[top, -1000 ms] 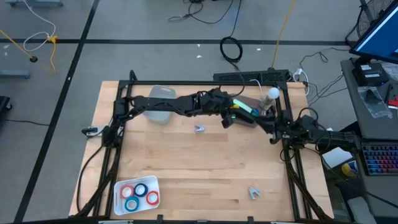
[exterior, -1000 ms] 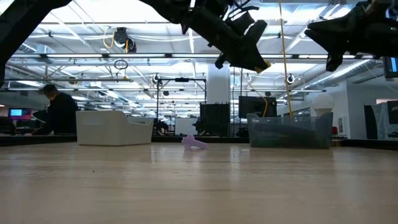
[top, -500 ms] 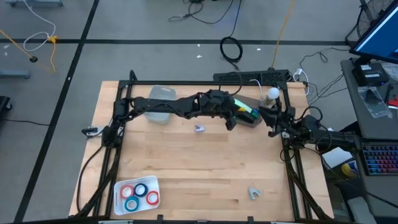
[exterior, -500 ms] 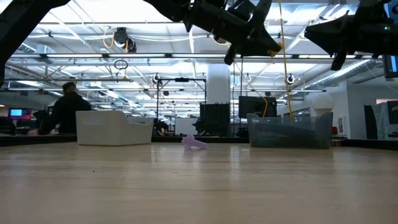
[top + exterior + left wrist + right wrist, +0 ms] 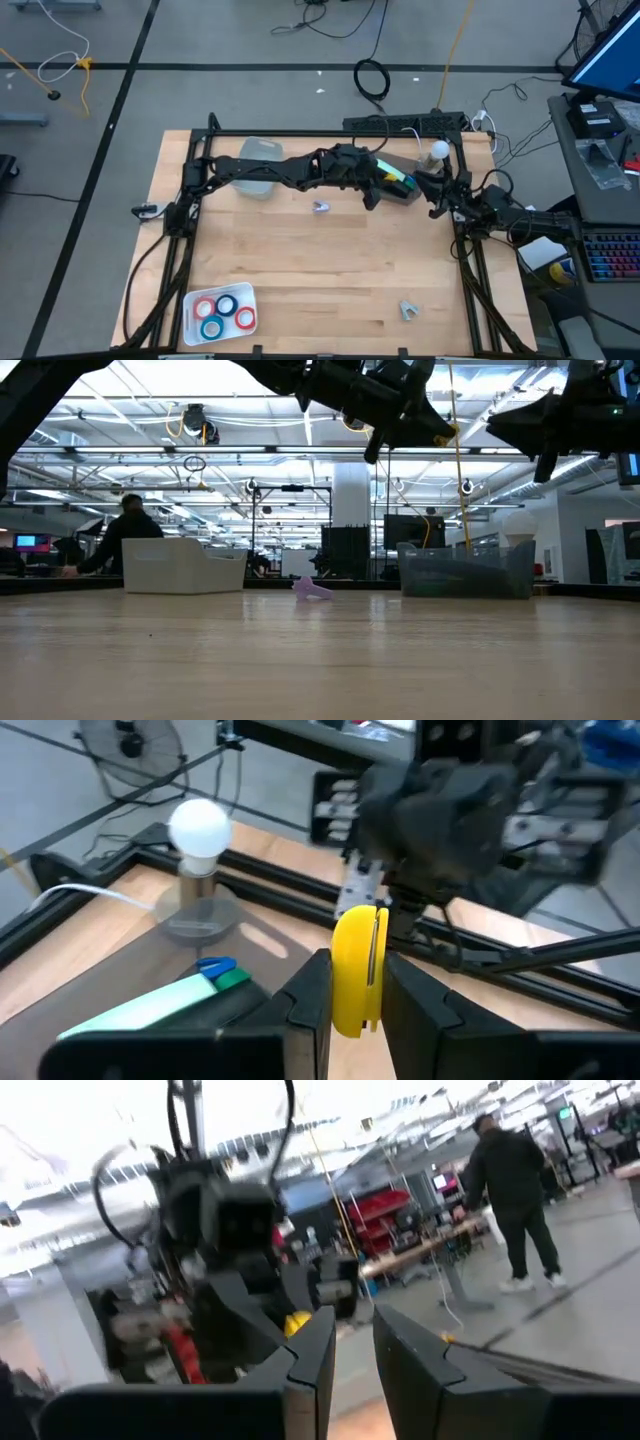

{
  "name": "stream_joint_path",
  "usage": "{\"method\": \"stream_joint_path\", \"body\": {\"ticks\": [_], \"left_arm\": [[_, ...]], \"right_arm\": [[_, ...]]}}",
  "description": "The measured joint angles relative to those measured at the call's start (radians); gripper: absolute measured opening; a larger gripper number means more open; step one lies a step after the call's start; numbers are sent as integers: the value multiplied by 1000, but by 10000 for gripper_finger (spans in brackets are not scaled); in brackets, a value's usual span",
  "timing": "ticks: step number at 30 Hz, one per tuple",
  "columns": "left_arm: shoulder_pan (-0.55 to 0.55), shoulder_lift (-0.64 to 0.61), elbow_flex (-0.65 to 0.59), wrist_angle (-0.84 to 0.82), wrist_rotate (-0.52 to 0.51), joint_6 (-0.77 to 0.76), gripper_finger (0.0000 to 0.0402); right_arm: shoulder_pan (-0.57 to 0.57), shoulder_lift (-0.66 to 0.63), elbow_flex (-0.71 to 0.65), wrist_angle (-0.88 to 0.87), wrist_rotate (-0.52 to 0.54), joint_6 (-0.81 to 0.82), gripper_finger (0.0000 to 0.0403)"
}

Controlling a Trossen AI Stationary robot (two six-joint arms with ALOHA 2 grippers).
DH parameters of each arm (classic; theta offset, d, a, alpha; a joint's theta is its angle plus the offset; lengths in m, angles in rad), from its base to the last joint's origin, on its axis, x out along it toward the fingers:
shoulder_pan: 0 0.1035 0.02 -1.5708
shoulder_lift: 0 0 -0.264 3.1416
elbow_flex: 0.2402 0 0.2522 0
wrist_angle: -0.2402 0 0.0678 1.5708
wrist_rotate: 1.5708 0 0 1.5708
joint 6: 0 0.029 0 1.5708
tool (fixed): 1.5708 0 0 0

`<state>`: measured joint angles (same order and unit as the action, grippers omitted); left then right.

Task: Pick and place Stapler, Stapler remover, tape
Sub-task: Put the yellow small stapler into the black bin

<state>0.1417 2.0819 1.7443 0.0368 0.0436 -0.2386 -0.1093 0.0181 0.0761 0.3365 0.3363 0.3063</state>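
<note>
Pale matt wooden table (image 5: 300, 260)

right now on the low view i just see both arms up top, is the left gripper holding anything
Observer: Yes. The left gripper is shut on a yellow staple remover, held over the clear bin.
Operator: where are the tapes
Observer: Four tape rolls lie in a white tray at the bottom left corner of the high view.
Operator: and the right gripper
Observer: The right gripper waits by the table's right rail, beside that bin.
</note>
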Motion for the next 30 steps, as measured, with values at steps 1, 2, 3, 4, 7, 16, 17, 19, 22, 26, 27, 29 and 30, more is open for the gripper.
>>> {"method": "stream_joint_path", "body": {"ticks": [1,2,3,4,7,16,17,19,22,26,27,29,30], "left_arm": [[0,0,0,5,10,0,72],[0,0,0,9,16,0,72],[-2,0,0,11,24,1,72],[-3,0,0,11,32,4,72],[-7,0,0,7,37,26,72],[-7,0,0,-5,83,34,72],[-7,0,0,-6,86,34,72],[-7,0,0,-6,87,34,72],[-7,0,0,-6,87,34,72],[-7,0,0,-7,88,34,72],[-7,0,0,-7,89,34,72],[-7,0,0,-9,89,34,72],[-7,0,0,-11,89,34,72]], "right_arm": [[0,8,0,-10,0,0,64],[0,20,0,-18,0,-4,65],[0,34,0,-18,-1,-10,68],[0,51,0,-13,-4,-16,73],[0,102,5,-6,-21,-35,101],[0,250,17,147,-27,-61,206],[0,263,17,172,-27,-63,211],[0,288,18,204,-27,-65,217],[0,311,18,229,-41,-64,219],[0,336,18,240,-53,-42,217],[0,342,18,245,-53,-38,216],[0,355,18,260,-54,-34,217],[0,362,18,269,-54,-34,218]]}}
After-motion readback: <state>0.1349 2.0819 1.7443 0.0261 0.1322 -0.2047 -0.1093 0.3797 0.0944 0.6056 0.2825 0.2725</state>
